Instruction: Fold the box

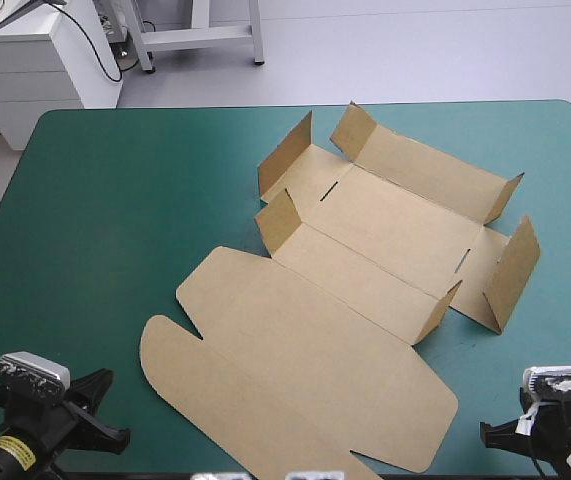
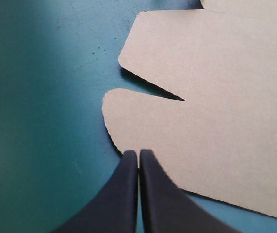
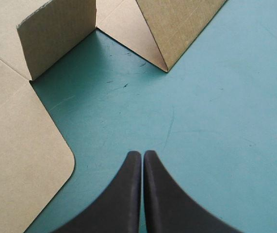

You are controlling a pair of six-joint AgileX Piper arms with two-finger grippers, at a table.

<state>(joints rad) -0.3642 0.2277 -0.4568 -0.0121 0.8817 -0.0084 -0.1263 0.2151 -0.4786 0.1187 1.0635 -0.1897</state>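
The brown box lies spread on the teal-green cover, its small side flaps partly raised and its big lid panel flat toward the near edge. My left gripper is shut, its tip in the air short of the rounded lid tab, holding nothing. In the high view it sits at the near left corner. My right gripper is shut over bare cover, with the lid's rounded corner beside it and two raised flaps ahead. It shows at the near right corner.
Bare teal-green cover stretches left of the box. A white cabinet and a metal frame stand beyond the far edge.
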